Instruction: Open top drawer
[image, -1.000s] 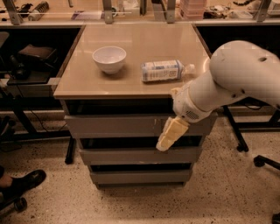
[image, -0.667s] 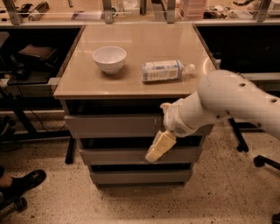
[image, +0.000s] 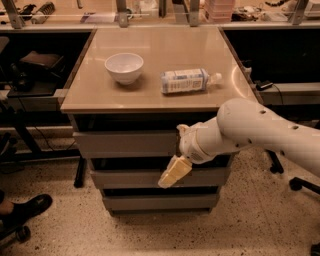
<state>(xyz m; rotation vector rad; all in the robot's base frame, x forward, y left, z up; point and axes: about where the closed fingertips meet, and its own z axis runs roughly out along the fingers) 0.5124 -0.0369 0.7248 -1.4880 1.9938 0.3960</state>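
The top drawer (image: 125, 144) is the tallest grey front, just under the beige tabletop (image: 150, 95), and looks closed. My gripper (image: 174, 173) hangs from the white arm (image: 260, 132) that reaches in from the right. Its pale yellow fingers (image: 176, 170) point down and left, in front of the middle drawer front (image: 125, 177), just below the top drawer's lower edge. I cannot tell whether it touches any drawer.
A white bowl (image: 124, 67) and a lying plastic bottle (image: 187, 81) sit on the tabletop. A lower drawer front (image: 150, 202) is beneath. Black shelving stands on both sides. A person's shoe (image: 22, 210) is at the lower left; chair wheels (image: 300, 184) are at the right.
The arm and gripper have moved left and slightly down across the drawer fronts. The drawers, bowl and bottle have not moved.
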